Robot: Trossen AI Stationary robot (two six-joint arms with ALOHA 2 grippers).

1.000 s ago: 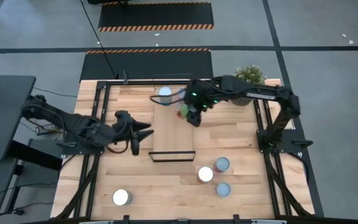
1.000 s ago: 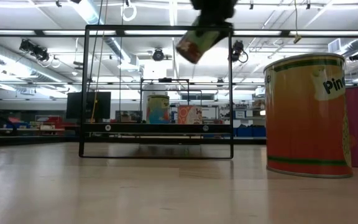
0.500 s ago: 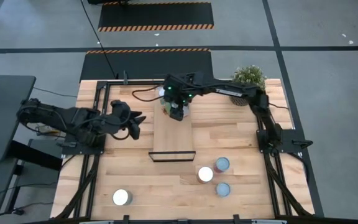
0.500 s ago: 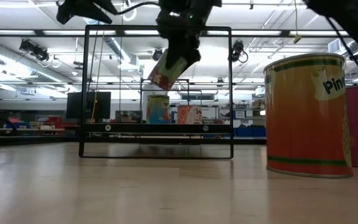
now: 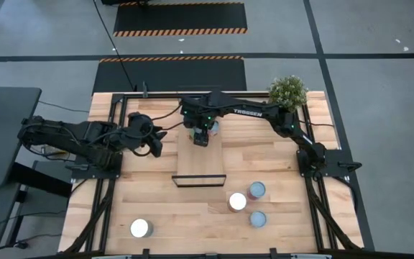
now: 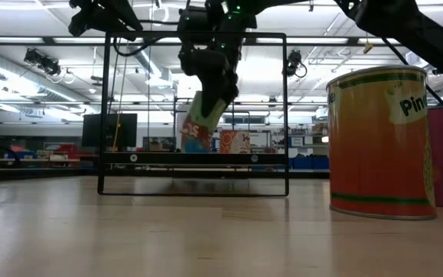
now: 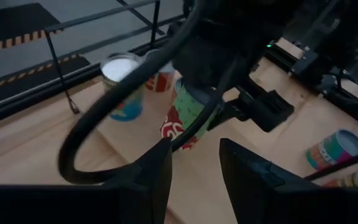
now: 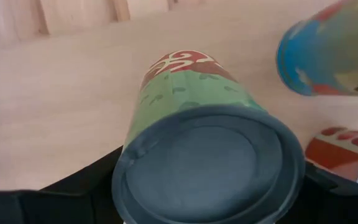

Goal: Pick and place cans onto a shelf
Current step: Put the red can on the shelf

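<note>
Here the right hand (image 6: 206,92) grips a tilted green can (image 6: 203,127) above the shelf (image 5: 200,160), near its far edge.

Lighting was bright and even from the ceiling strip lights (image 6: 114,15), which glared a bit. Wrist views were blurry up close; shadows on the bench (image 5: 264,155) stayed soft.

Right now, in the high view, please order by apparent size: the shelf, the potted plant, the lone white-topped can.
Largest: shelf.
Then: potted plant.
Smallest: lone white-topped can, clearly narrower than the plant.
</note>
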